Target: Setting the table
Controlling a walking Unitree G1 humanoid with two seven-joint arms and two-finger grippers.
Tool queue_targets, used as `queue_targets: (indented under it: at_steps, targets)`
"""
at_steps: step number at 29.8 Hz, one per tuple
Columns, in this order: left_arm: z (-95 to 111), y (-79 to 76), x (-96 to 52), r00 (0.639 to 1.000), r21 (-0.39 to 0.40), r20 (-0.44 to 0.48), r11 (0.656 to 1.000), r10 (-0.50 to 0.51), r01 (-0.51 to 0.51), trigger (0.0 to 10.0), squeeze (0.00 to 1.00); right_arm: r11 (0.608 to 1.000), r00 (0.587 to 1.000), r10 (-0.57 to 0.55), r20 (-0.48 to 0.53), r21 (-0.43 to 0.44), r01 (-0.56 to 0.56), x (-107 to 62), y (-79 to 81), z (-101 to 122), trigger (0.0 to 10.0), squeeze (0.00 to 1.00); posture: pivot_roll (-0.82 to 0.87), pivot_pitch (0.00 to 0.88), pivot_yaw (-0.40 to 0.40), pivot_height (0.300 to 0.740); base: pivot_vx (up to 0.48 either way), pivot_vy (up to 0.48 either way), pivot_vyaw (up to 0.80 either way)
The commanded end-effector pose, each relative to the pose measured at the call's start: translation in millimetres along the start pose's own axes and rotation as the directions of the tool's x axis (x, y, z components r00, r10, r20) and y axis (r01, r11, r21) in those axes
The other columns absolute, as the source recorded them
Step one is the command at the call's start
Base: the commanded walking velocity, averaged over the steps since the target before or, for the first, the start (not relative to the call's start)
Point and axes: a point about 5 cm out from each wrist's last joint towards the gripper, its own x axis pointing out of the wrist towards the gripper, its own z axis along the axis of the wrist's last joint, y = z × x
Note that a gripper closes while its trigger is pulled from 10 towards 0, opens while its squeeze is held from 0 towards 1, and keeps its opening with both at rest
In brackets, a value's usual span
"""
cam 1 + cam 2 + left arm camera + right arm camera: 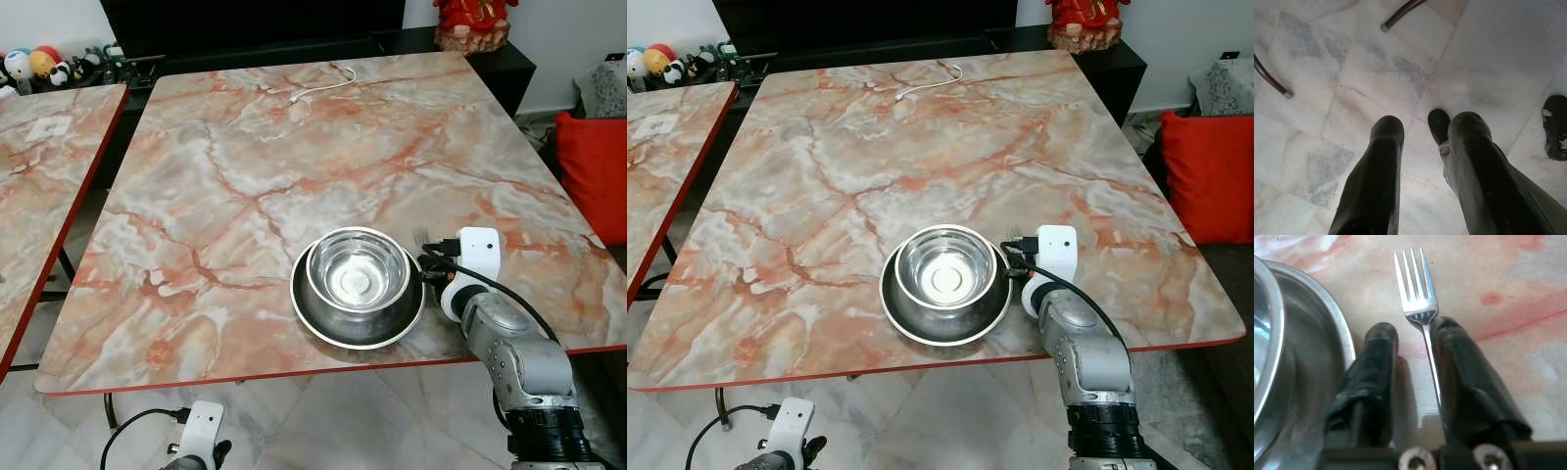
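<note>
— Near the front edge of the marble surface (245, 176)?
— A round steel plate (323, 328), with a shiny steel bowl (358, 269) upright inside it, set toward the plate's far side.
— And beside the plate?
— A steel fork (1420, 303), flat on the marble just right of the rim, tines pointing away, handle running back between the fingers of the right claw (1413, 340).

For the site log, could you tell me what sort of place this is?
Probably a home dining or living room: a marble-look table with a steel bowl on a plate and a fork, a red cushion, and toy figures on a dark cabinet.
</note>
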Motion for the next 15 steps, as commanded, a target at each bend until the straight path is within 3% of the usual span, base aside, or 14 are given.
queue_targets:
  at_steps: [1,2,8,14,15]
  targets:
    - [-8.8,1.9,-1.7,0.999,0.007,-0.033,1.000,0.004,-0.004,10.0,0.00,1.000,1.000,0.003,-0.011,0.007,-0.003,0.2,1.4,-4.7,10.0,0.18,-0.16,0.154,0.071,0.740,0.000,0.000,0.00]
    - [-8.8,1.9,-1.7,0.999,0.008,-0.033,1.000,0.004,-0.004,10.0,0.00,1.000,1.000,0.000,-0.009,0.010,0.000,0.2,1.3,-4.3,10.0,0.00,-0.16,0.154,0.071,0.740,0.000,0.000,0.00]
    - [-9.3,2.2,-1.9,0.999,0.009,-0.034,1.000,0.004,-0.003,10.0,0.00,0.998,0.998,-0.051,0.041,0.040,0.050,0.2,-4.0,2.0,10.0,0.00,-0.16,0.154,0.072,0.740,0.000,0.000,0.00]
    - [-10.2,2.7,-2.1,0.999,0.009,-0.037,1.000,0.003,-0.003,10.0,0.00,0.993,0.960,-0.090,0.265,0.103,0.065,-5.1,-10.2,31.9,10.0,0.00,-0.16,0.153,0.073,0.740,0.000,0.000,0.00]
    - [-10.2,2.7,-2.1,0.999,0.009,-0.037,1.000,0.003,-0.003,10.0,0.00,0.993,0.960,-0.090,0.265,0.103,0.065,-5.1,-10.2,31.9,10.0,0.00,-0.16,0.153,0.073,0.740,0.000,0.000,0.00]
